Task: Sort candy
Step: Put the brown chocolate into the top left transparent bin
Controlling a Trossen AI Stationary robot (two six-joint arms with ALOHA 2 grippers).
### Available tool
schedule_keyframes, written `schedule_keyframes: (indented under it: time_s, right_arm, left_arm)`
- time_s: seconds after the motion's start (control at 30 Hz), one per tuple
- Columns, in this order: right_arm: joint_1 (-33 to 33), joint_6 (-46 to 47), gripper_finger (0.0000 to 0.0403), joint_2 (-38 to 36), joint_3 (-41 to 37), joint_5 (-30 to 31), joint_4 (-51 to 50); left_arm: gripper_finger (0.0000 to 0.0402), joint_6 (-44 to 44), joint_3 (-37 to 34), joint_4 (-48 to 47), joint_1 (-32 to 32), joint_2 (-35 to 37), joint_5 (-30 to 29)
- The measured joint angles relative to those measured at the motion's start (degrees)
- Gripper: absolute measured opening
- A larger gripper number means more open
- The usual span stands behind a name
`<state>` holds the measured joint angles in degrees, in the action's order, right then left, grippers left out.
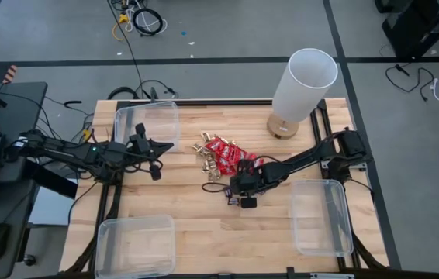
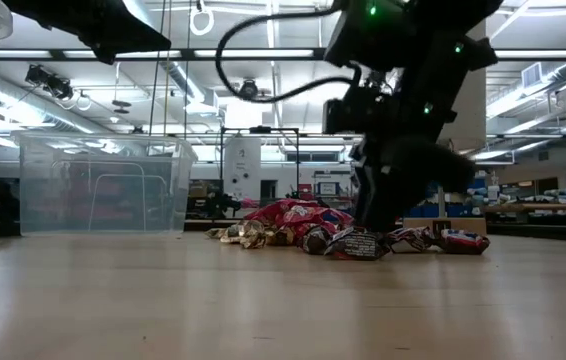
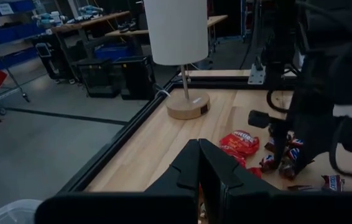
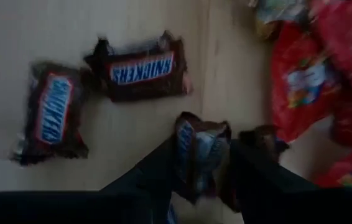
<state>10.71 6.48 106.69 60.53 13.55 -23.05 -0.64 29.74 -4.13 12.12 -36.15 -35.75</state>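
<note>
The candy lies in a heap [image 1: 219,155] at the table's middle: red packets [image 4: 325,74], gold-foil pieces [image 1: 204,151] and dark mini bars. Two mini bars [image 4: 142,68] [image 4: 51,115] lie flat and apart on the wood. My right gripper [image 4: 204,180] points steeply down at the heap's near edge [image 2: 368,235], open, one finger on each side of a third mini bar [image 4: 201,152] that rests on the table. My left gripper [image 3: 199,168] hangs shut and empty above the table's left part [image 1: 155,167]. My right gripper straddles the mini bar [image 4: 191,146] from above, slanting down, one finger [image 4: 160,171] along each side of it. The bar rests on the table. Whether the fingers touch its wrapper I cannot tell.
Three clear plastic bins stand on the table: far left [image 1: 147,124], near left [image 1: 136,244] and near right [image 1: 320,217]. A white lamp [image 1: 301,89] on a wooden base stands at the far edge. Bare wood lies between the heap and the near edge.
</note>
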Motion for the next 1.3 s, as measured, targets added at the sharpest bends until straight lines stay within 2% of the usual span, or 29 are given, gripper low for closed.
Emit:
schedule_keyframes:
  time_s: [0.43, 0.53, 0.8, 1.03, 1.2, 1.3]
  right_arm:
    - [0.01, -0.5, 0.0127, 0.33, 0.07, 0.08, 0.83]
    - [0.11, -0.52, 0.0104, 0.33, 0.06, 0.08, 0.81]
    - [0.41, -2.04, 0.0013, -1.13, 0.37, 0.37, -0.03]
    - [1.77, -2.5, 0.001, -8.11, 0.44, 7.94, -1.18]
    - [2.48, -5.3, 0.0008, -15.15, 0.5, 14.74, 2.58]
    - [2.48, -8.77, 0.0008, -18.11, 0.57, 15.68, 8.55]
  left_arm:
    - [0.0007, 1.01, 0.0, -0.22, 0.0, -2.01, -0.02]
    - [0.0007, 1.14, 0.0, -0.08, 0.0, -2.95, -0.02]
    - [0.0007, 1.33, 0.0, 2.02, 0.0, -4.97, 1.12]
    - [0.0007, 0.93, 0.0, 6.71, 0.0, -7.13, 10.4]
    - [0.0007, -2.11, 0.0, 13.82, 0.0, -11.32, 11.23]
    - [0.0011, -3.63, 0.0, 19.57, 0.0, -14.57, 12.11]
